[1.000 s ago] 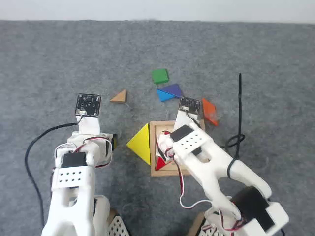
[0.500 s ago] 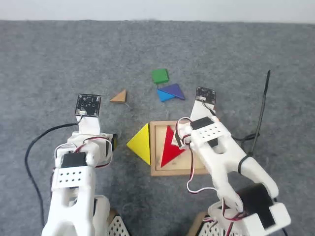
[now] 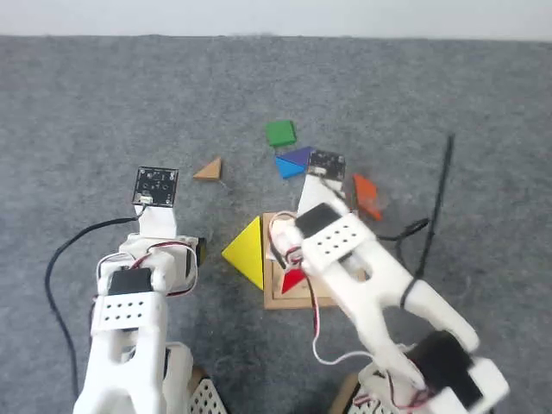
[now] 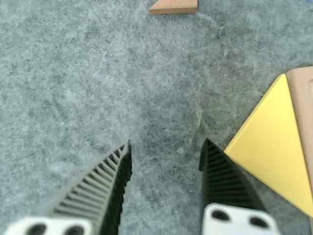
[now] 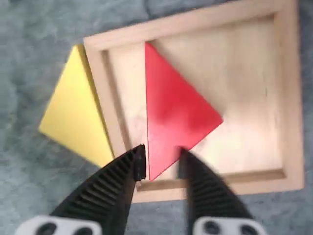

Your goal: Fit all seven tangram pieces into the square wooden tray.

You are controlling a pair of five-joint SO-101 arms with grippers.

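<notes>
The square wooden tray (image 5: 190, 22) holds a red triangle (image 5: 176, 115) lying flat along one side. My right gripper (image 5: 161, 156) hangs low over the tray, open a little, its fingers straddling one corner of the red triangle. A big yellow triangle (image 3: 246, 250) rests on the carpet against the tray's (image 3: 297, 299) left wall. My left gripper (image 4: 165, 147) stands open over bare carpet beside the yellow triangle (image 4: 274, 147), with nothing between its fingers. In the high view the right arm (image 3: 332, 241) covers most of the tray, and only a bit of the red triangle (image 3: 293, 280) shows.
Beyond the tray lie a green square (image 3: 280, 133), a blue triangle (image 3: 287, 166), a purple triangle (image 3: 302, 154) and an orange piece (image 3: 366, 195). A small tan triangle (image 3: 208, 169) sits alone at the far left. A black cable (image 3: 435, 198) rises on the right.
The right arm swung right, baring the red triangle, then swung back left over it. The red triangle stayed in the tray. The left arm kept still.
</notes>
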